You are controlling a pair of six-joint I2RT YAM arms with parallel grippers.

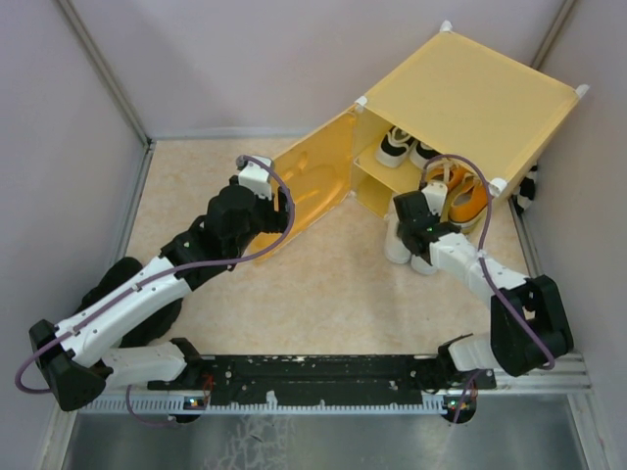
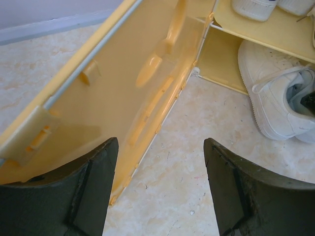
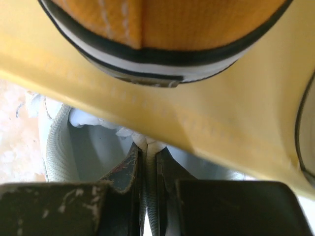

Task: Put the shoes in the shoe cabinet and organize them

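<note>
While the left gripper [image 2: 160,142] hangs wide open and holds nothing, its two dark, scuffed fingers [image 2: 93,187] flank bare floor just beside the cabinet door [image 1: 313,181]. Seen from overhead, the shoe cabinet [image 1: 480,98], a boxy cube of smooth yellow panels with white corner knobs, sits at 1 o'clock on the pale marble-patterned floor [image 1: 343,294]. Its door is swung open toward 8 o'clock. Black-and-white sneakers [image 1: 397,147] stand in one compartment, and orange sneakers [image 1: 462,201] with white soles stand beside them on the same thin yellow shelf. At 7 o'clock from the opening, an off-white sneaker [image 2: 270,93] rests on the floor beside its mate. The right gripper [image 3: 146,147] is pinched nearly closed on the thin padded rim of that off-white sneaker.
</note>
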